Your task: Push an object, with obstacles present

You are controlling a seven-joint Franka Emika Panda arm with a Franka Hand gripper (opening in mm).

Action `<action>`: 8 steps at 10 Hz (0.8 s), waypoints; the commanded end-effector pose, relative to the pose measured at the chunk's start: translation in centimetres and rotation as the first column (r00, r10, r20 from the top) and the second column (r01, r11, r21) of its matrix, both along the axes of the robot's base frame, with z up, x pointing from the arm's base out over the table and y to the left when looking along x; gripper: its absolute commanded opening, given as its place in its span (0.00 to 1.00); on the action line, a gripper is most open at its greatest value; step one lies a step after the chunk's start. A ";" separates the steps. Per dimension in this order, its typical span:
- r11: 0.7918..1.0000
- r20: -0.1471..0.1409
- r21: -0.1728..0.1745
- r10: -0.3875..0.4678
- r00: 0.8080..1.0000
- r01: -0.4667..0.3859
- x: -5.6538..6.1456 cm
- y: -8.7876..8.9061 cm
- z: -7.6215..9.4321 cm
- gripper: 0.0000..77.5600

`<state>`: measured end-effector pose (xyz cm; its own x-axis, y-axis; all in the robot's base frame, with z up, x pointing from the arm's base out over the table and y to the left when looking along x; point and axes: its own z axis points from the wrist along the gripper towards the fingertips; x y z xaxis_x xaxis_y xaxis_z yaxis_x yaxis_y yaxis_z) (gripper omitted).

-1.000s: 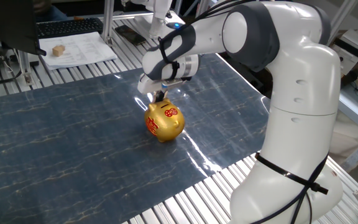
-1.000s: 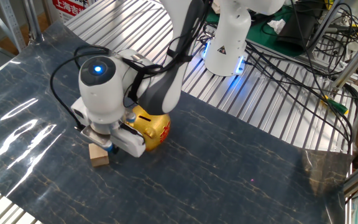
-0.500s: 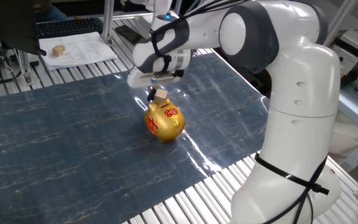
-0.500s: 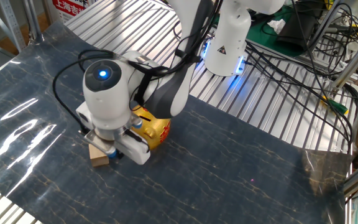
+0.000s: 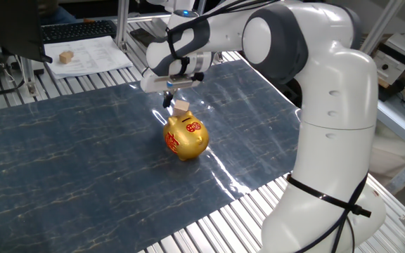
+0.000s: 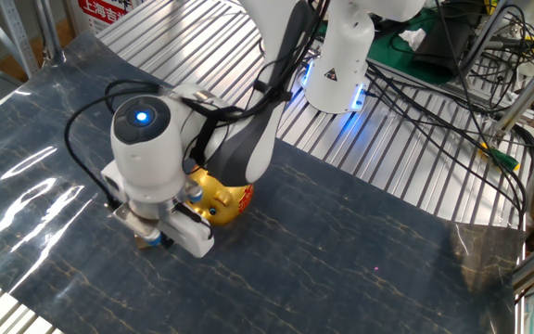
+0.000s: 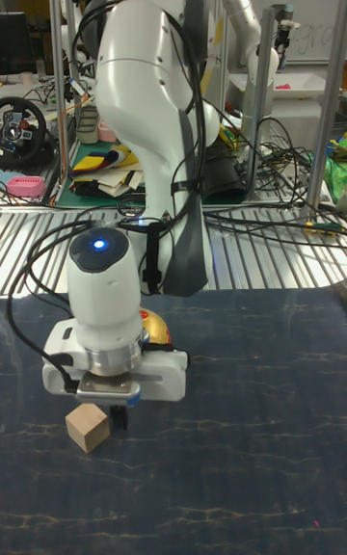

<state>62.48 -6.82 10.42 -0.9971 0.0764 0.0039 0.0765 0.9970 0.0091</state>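
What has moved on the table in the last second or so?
The arm's gripper slid away from the golden pig, toward the far side of the mat in the view that shows the pig's red marks, and now sits beside the little wooden cube. The cube looks about where it was, and nothing was picked up. The pig and the second cube on the papers stayed put.
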 end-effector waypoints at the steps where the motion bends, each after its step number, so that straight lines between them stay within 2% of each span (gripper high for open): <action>1: 1.000 0.027 -0.016 0.025 0.999 -0.024 1.1 -0.4 -0.4 0.00; 4: 0.997 0.031 -0.023 0.068 0.997 -0.067 1.5 -1.3 -0.4 0.00; 8: 0.995 0.036 -0.024 0.097 0.995 -0.096 1.3 -2.4 -1.0 0.00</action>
